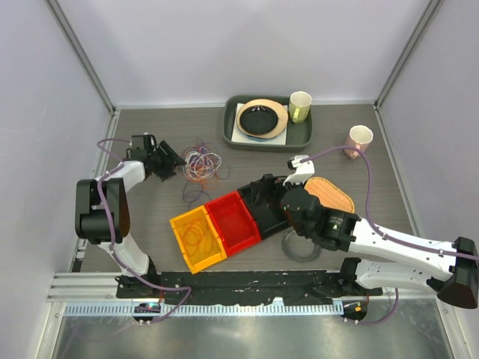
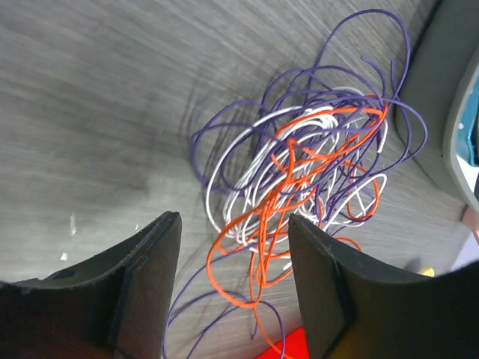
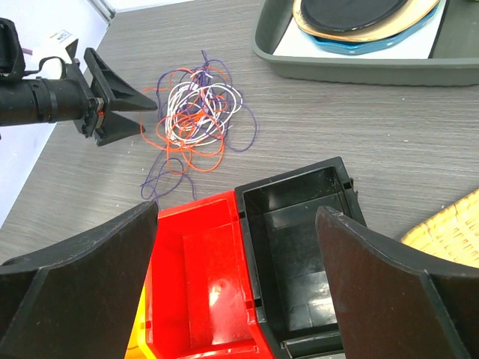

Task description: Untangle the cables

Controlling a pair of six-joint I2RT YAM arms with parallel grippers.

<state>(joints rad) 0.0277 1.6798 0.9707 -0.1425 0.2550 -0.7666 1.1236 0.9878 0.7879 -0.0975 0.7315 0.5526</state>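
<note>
Left, right jaws gape open; only top view shows cable (image 1: 196,236) in yellow bin (image 1: 177,233).

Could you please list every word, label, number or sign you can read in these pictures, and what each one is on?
No text is legible in any view.
White label at the back of the left gripper: dark marks, too small to read.
</note>
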